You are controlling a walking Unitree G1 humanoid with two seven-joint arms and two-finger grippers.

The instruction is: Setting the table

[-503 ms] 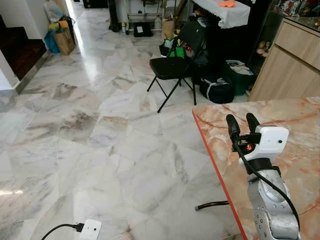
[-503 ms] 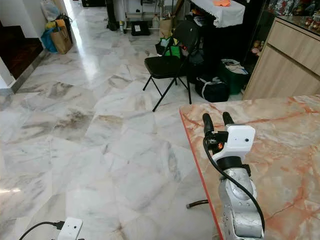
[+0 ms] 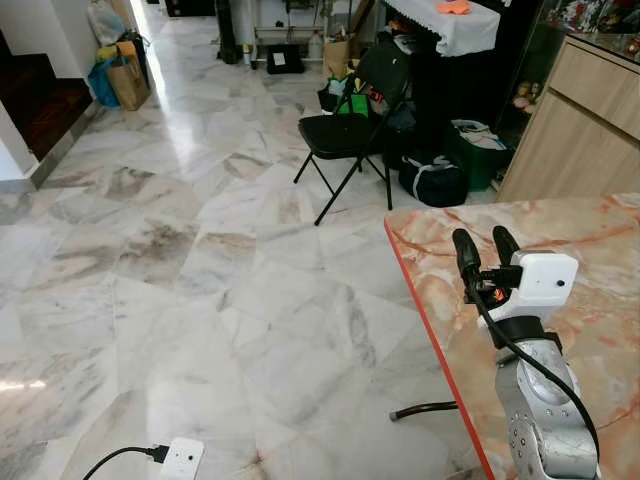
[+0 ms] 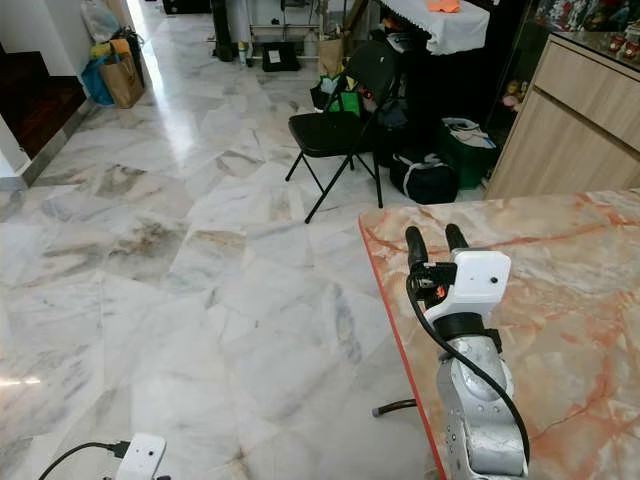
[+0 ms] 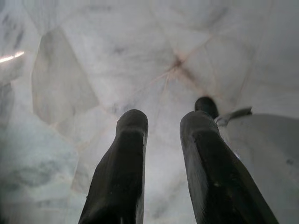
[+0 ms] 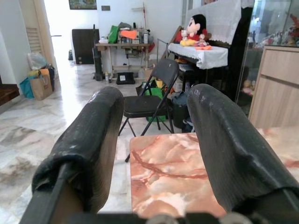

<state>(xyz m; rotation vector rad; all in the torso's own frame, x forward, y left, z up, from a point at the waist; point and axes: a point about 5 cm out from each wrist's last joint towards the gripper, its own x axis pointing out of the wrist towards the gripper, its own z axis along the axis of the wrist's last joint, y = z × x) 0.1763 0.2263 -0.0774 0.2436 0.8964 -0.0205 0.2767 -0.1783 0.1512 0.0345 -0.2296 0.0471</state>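
Nothing has moved: the right gripper [image 3: 485,246], fingers parted and empty, hovers near the red-edged pink marble table [image 3: 440,240]'s left edge, open marble floor [image 3: 200,270] leftward.

Right claw [image 4: 436,241], fingers parted, raised over the marble table [image 4: 560,300].

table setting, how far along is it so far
Nothing looks done yet: the visible part of the pink marble table is bare, with no dishes or cutlery on it. Nothing is in hand either. The right end effector is raised over the table's corner, open and empty, and the left end effector hangs open above the marble floor. Everything is left, starting with fetching tableware.
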